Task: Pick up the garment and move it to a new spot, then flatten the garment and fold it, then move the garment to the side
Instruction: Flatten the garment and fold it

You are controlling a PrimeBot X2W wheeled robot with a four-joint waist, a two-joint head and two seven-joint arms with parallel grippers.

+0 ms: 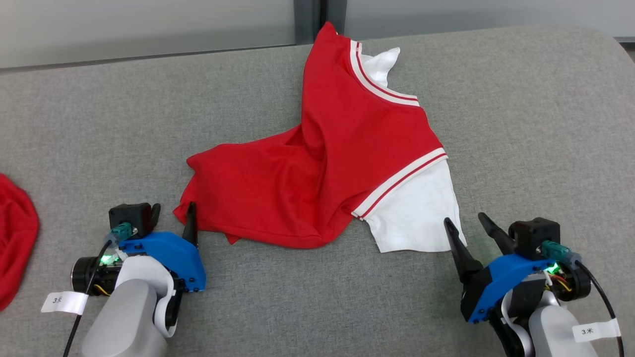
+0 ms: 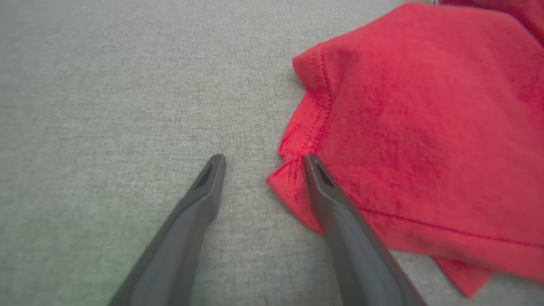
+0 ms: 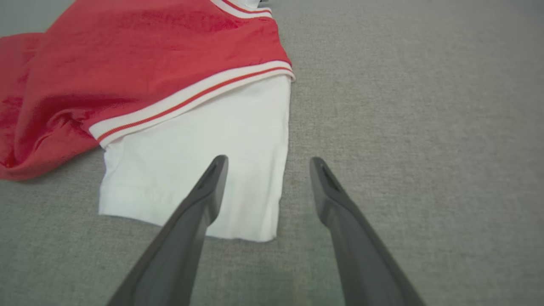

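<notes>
**Both hands open**

The left hand [image 1: 173, 206] and right hand [image 1: 464, 217] hover low at either side, dark fingers [image 1: 190, 225] parted wide and pointing forward, gripping nothing; pale forearms [image 1: 126, 317] reach in behind blue wrist housings [image 1: 168, 253].

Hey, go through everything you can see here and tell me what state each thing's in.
garment: crumpled and twisted on the grey surface, not flattened or folded, unheld.
white sleeve: spread fairly flat.
left gripper: jaws open at the garment's red hem corner, holding nothing.
right gripper: jaws open astride the white sleeve's edge, holding nothing.
second red cloth: bunched at the left edge, partly cut off.
</notes>
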